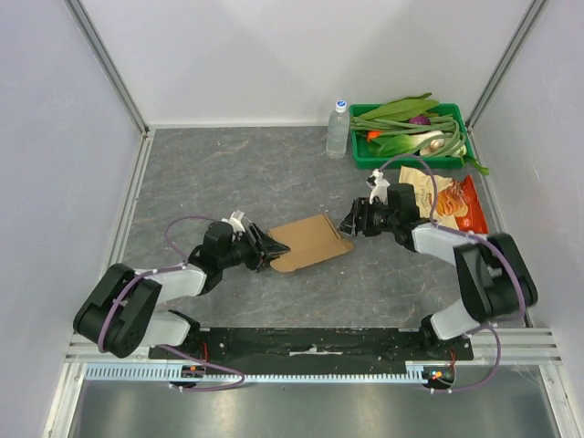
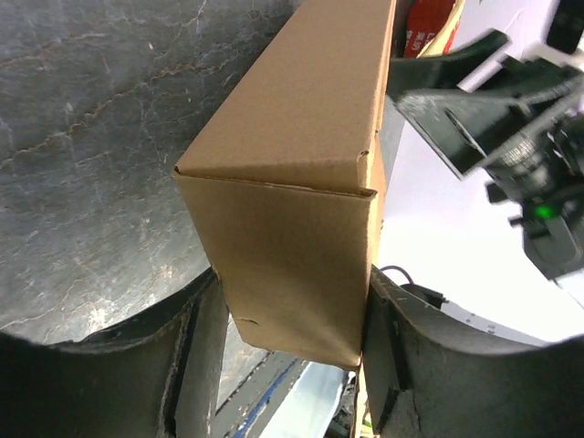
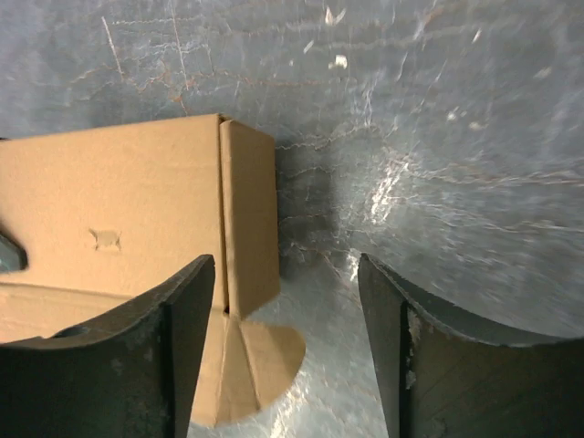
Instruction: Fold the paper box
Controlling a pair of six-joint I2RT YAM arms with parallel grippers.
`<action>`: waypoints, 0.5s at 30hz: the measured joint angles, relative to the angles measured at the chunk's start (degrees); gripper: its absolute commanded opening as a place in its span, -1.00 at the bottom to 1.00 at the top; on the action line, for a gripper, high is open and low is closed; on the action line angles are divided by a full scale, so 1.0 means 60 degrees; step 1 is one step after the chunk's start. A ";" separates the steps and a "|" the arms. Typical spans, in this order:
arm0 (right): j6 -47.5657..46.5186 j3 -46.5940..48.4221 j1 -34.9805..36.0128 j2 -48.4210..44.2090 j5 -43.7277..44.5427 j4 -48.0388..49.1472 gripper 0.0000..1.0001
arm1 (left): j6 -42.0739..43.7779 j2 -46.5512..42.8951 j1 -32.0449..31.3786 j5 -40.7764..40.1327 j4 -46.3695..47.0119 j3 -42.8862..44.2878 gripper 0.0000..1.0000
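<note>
Held above mid-counter: the paper box (image 1: 310, 242), a slim brown carton over the grey marbled counter (image 1: 228, 173), stretched between the two arms.
Box, left end: a closed end face fills the left wrist view (image 2: 292, 210), with a folded edge along its top and a long panel running away from the camera.
Box, right end: in the right wrist view (image 3: 119, 210) a narrow side panel stands at the corner, and a rounded tuck tab sticks out below it.
Left jaws: partly closed around the box's left end. One of the dark fingers (image 2: 196, 365) sits on each side of the carton, and both look pressed to its side walls.
Right jaws: spread wide with nothing held. The box's corner panel and tuck tab show between the fingers (image 3: 429, 365), with bare counter beside them. The finger on the box side overlaps the carton's near edge in that view, and I cannot tell whether it touches.
Right arm: seen from above, its tip sits just beside the box's right end, and it shows blurred past the carton in the left wrist view.
Snack bag (image 1: 447, 196): an orange-tan pack lying by the right arm, apart from the box.
Green crate (image 1: 392, 164): at the far right corner, filled with leafy vegetables.
Water bottle (image 1: 338, 130): upright, just left of the crate.
</note>
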 measured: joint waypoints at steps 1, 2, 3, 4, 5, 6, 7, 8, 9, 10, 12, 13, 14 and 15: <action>-0.0364 0.0113 0.0076 -0.0415 0.0415 -0.0594 0.68 | -0.0025 -0.0120 0.0076 0.0087 -0.0335 0.0142 -0.04; -0.0831 0.0339 0.0240 -0.0954 0.1002 -0.1326 0.71 | -0.0069 -0.0208 0.0178 0.0211 -0.0637 0.0273 -0.04; -0.1315 0.0586 0.0521 -0.1450 0.1588 -0.1843 0.76 | -0.0138 -0.0259 0.0350 0.0430 -0.0903 0.0408 -0.04; -0.1821 0.0860 0.0907 -0.1902 0.2178 -0.2306 0.82 | -0.0182 -0.0273 0.0488 0.0612 -0.1118 0.0521 -0.04; -0.2331 0.1166 0.1443 -0.2335 0.2670 -0.2681 0.88 | -0.0251 -0.0270 0.0681 0.0845 -0.1388 0.0674 -0.04; -0.2838 0.1479 0.2149 -0.2754 0.3133 -0.2951 0.92 | -0.0299 -0.0270 0.0856 0.1115 -0.1738 0.0841 -0.05; -0.3315 0.1698 0.2812 -0.3089 0.3391 -0.3085 0.95 | -0.0335 -0.0270 0.1060 0.1413 -0.2036 0.1002 -0.06; -0.3810 0.1861 0.3614 -0.3432 0.3636 -0.3144 0.96 | -0.0364 -0.0270 0.1249 0.1745 -0.2302 0.1151 -0.06; -0.4215 0.1934 0.4258 -0.3697 0.3836 -0.3180 0.96 | -0.0382 -0.0270 0.1453 0.2102 -0.2521 0.1282 -0.05; -0.4637 0.1960 0.4860 -0.3894 0.3978 -0.3231 0.96 | -0.0386 -0.0280 0.1603 0.2357 -0.2703 0.1388 -0.05; -0.5544 0.1960 0.6102 -0.4149 0.4528 -0.3428 0.96 | -0.0390 -0.0372 0.1905 0.2951 -0.3144 0.1596 -0.05; -0.5861 0.1960 0.6535 -0.4167 0.4845 -0.3519 0.96 | -0.0390 -0.0470 0.2065 0.3279 -0.3413 0.1712 -0.04; -0.6258 0.1960 0.7063 -0.4135 0.5224 -0.3621 0.96 | -0.0393 -0.0539 0.2146 0.3501 -0.3552 0.1785 -0.03; -0.6659 0.1960 0.7610 -0.4069 0.5694 -0.3745 0.96 | -0.0393 -0.0667 0.2251 0.3818 -0.3738 0.1861 -0.03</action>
